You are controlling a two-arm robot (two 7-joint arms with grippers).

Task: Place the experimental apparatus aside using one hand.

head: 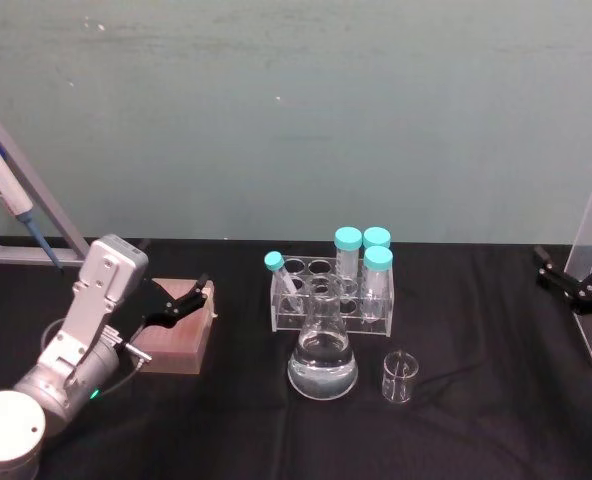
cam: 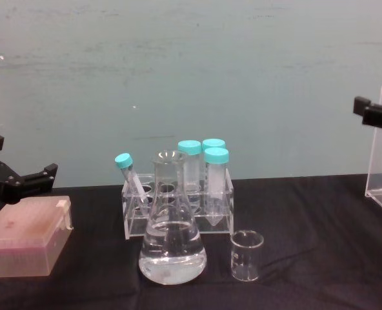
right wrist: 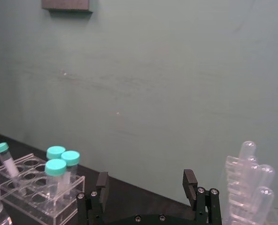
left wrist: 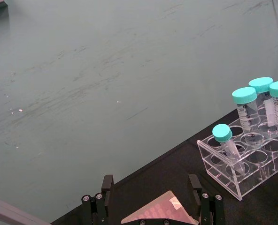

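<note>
Head view: our left gripper hangs spread over the pink box. The flask, beaker and capped-tube rack stand well to its right, untouched.

Right wrist view: our right gripper, fingers apart, moves beside the tall tube rack.

Chest view: we judge nothing has been set aside yet.

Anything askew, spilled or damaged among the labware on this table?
Only one thing: the small teal-capped tube at the left end of the rack leans askew, while the three larger tubes stand upright. No spill shows around the flask or beaker, and nothing looks damaged.
</note>
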